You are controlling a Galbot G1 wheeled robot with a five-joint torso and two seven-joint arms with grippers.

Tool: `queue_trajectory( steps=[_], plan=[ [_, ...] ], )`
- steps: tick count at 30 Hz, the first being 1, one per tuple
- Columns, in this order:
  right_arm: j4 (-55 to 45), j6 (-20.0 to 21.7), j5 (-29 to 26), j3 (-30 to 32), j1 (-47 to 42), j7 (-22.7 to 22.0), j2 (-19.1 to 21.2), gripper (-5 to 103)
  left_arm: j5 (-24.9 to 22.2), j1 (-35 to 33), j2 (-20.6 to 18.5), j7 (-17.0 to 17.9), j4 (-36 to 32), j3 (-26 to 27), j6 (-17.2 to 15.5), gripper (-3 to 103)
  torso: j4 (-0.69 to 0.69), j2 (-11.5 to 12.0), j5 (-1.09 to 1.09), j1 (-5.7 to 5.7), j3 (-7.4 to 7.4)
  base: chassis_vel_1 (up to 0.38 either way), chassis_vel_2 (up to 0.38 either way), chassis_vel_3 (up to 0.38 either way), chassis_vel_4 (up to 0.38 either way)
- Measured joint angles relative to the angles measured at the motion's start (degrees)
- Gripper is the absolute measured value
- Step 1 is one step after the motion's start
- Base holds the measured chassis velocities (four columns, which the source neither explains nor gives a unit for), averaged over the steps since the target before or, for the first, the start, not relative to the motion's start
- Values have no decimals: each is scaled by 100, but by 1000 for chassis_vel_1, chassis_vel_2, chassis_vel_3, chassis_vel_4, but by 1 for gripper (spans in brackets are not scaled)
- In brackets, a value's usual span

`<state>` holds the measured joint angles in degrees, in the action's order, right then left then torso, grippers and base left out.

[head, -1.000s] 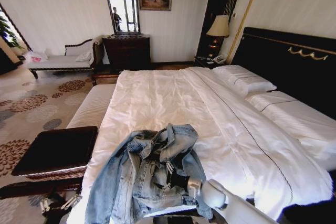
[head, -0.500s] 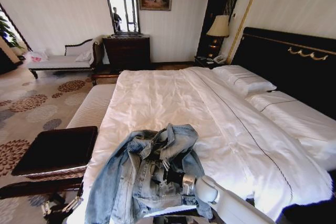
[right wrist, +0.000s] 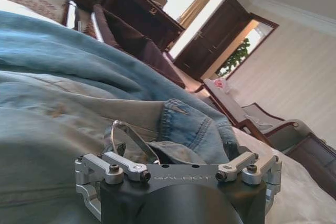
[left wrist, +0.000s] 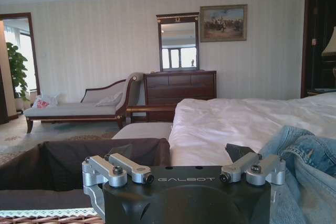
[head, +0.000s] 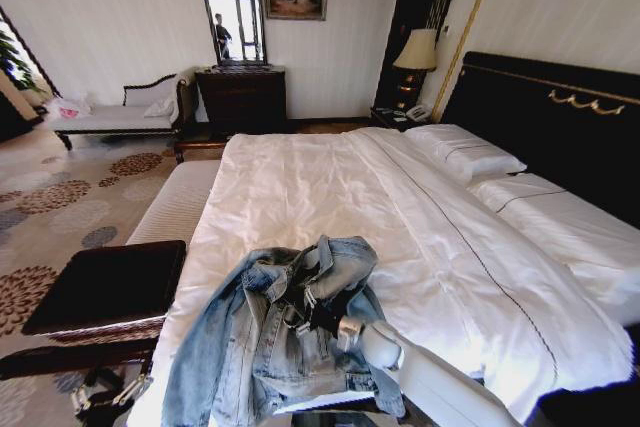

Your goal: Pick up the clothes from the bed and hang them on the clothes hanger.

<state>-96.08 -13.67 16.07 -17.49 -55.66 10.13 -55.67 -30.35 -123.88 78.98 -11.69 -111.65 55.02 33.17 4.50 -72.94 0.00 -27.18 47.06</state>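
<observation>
Because the denim jacket (head: pixel 285 332) lies crumpled in a heap at the foot of the bed (head: pixel 400 227), the right gripper (head: pixel 308 309) has been brought in low from the robot's side, its wrist laid over the cloth so the fingers point into the folds near the collar, where a curved silver hook (right wrist: pixel 122 136) sticks up just ahead of the tool. That hook suggests the clothes hanger is buried in the jacket, and reaching for it there would give a firm hold on both at once; the fingers are parted and not closed on anything yet. Beyond the hook a folded cuff or collar edge (right wrist: pixel 186 124) rises in front of the tool. The left gripper (head: pixel 105 397) hangs idle down beside the dark bench at the bed's corner, well apart from the jacket. The jacket itself is pale, faded blue, soft and rumpled, with stitched seams showing, one sleeve trailing toward the bed's edge.
</observation>
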Motion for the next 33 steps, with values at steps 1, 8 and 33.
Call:
queue_trajectory(
  steps=[1,8,33],
  plan=[
    [32,38,-87,-50,126,-33,-43,100,5,-19,28,-3,-16,-5,11,100,1,0,0,0,0,0,0,0,0],
    [29,101,-311,-87,419,-61,-12,100,-2,-62,47,-3,-26,-1,48,100,1,0,0,0,0,0,0,0,0],
    [2512,620,-1711,-1268,3010,-902,-1878,100,-74,-109,74,-14,-80,1,145,100,0,0,-1,0,0,0,0,0,0]
  ],
)
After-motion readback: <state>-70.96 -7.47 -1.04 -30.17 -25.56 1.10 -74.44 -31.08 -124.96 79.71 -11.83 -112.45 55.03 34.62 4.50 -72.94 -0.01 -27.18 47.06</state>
